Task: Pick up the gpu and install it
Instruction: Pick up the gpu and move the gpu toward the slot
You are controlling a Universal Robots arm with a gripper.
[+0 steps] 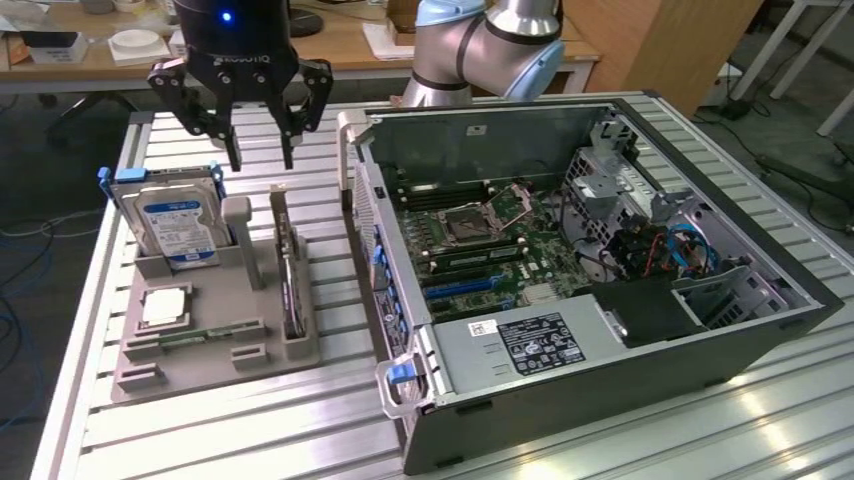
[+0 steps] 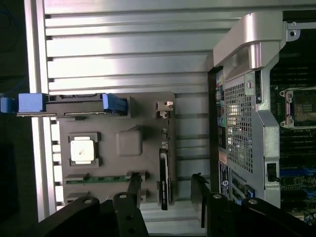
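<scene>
Pick-up approach
Wide-open, empty gripper (image 1: pixel 260 160) hovered; gpu (image 1: pixel 290 270) stood upright at its six o'clock, needing jaws lowered astride it.

Light from above is bright and even in the exterior view, laying pale glare streaks on the ribbed metal table (image 1: pixel 747 420), while the computer case (image 1: pixel 747 330) stays dim inside. In the wrist view the table's ribs wash out almost white, and the gripper (image 2: pixel 165 178) is a dark, shadowed shape.
</scene>
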